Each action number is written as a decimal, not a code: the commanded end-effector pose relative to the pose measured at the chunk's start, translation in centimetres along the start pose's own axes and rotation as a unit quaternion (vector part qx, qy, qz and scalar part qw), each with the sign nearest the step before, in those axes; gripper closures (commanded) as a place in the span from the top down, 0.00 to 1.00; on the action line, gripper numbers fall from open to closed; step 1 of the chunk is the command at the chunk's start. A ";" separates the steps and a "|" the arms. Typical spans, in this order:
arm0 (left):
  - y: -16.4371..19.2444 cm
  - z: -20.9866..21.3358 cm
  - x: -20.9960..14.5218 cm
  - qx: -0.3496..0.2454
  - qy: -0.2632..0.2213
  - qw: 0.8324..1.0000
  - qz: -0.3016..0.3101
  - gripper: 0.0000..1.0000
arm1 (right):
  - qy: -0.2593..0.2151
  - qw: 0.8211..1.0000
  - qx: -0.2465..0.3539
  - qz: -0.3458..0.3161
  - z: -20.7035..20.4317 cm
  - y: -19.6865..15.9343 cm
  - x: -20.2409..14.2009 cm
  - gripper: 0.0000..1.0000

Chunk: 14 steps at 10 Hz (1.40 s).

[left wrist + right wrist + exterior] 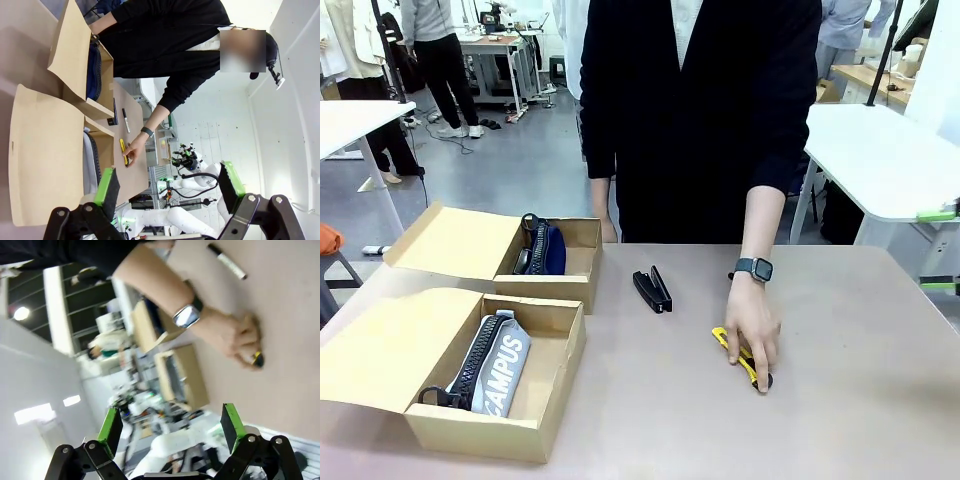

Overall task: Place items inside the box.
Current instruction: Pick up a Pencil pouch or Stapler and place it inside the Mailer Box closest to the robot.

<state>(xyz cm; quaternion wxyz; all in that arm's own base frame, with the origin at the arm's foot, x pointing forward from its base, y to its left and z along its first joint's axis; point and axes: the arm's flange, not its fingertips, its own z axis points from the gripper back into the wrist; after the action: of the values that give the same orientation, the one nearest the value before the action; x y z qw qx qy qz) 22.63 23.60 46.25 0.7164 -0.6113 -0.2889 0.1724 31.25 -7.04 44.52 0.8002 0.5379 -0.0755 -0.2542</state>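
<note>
Cardboard near box holds the grey pencil case; far box holds the navy pencil case. Black stapler lies on the table, a person's hand on the yellow utility knife. My left gripper and right gripper gape wide, holding nothing.

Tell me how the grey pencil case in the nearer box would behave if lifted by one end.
The grey pencil case looks like soft fabric, so it would probably sag rather than stay straight. It lies slumped inside the nearer box, which suggests little stiffness. Its smooth cloth might slip; the zip pull seems a surer grip.
</note>
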 end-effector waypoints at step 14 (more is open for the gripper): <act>-0.2 0.0 -0.1 -0.007 -0.001 1.000 -0.008 1.00 | 0.099 0.933 -0.251 0.239 -17.1 10.3 -4.3 1.00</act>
<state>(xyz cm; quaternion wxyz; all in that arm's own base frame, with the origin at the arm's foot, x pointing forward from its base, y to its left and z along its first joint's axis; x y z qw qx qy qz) 22.68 23.55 46.25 0.7170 -0.6110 -0.2882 0.1720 33.82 9.52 48.24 0.9408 0.3289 -0.0581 -0.0580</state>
